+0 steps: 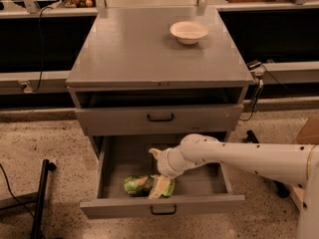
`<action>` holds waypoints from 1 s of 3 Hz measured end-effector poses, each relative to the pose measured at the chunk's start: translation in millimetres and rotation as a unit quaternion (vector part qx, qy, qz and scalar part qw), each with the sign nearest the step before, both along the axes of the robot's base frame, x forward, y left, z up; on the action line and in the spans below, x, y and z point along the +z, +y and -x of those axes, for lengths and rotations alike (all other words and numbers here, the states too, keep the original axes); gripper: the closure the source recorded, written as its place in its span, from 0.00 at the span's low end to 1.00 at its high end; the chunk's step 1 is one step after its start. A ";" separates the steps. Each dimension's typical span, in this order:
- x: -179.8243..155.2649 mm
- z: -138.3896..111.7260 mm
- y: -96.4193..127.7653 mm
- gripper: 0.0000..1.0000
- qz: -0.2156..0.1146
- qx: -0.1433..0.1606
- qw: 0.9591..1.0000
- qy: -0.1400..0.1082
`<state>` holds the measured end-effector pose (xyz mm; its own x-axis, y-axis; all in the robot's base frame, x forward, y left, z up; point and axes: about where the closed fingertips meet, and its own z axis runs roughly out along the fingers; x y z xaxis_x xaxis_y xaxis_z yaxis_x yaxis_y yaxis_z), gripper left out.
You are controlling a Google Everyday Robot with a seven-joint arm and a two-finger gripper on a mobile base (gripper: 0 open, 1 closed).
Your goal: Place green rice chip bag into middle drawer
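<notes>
— What takes up most of the view?
— A grey cabinet (79,78). Its flat tabletop (129,49) carries a single dish.
— And the robot?
— Its white arm (249,156) comes in from three o'clock and reaches into the middle drawer (119,208), which stands pulled out toward six o'clock. The upper drawer front (114,119) above it is closed.
— What is the dish?
— A white bowl (189,32), upright, at about one o'clock on the tabletop.
— Where is the snack?
— The green rice chip bag (137,184) lies flat on the floor of the middle drawer. It is near the front wall, toward seven o'clock from the tray's centre.
— What about the claw?
— The claw (160,180) is down inside the drawer at the bag's three o'clock end. Whether it touches the bag or hangs just over it cannot be told, but it is wide open and not holding the bag.
— Anything smaller?
— A black bar handle (163,210) at six o'clock on the drawer's front.
</notes>
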<state>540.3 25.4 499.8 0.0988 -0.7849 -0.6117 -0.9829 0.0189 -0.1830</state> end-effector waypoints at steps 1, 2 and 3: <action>22.7 32.2 -10.6 0.00 -0.001 0.004 1.000 -0.002; 46.9 64.9 -36.3 0.00 -0.011 -0.004 1.000 -0.018; 87.6 79.5 -71.0 0.00 0.001 -0.014 0.999 -0.029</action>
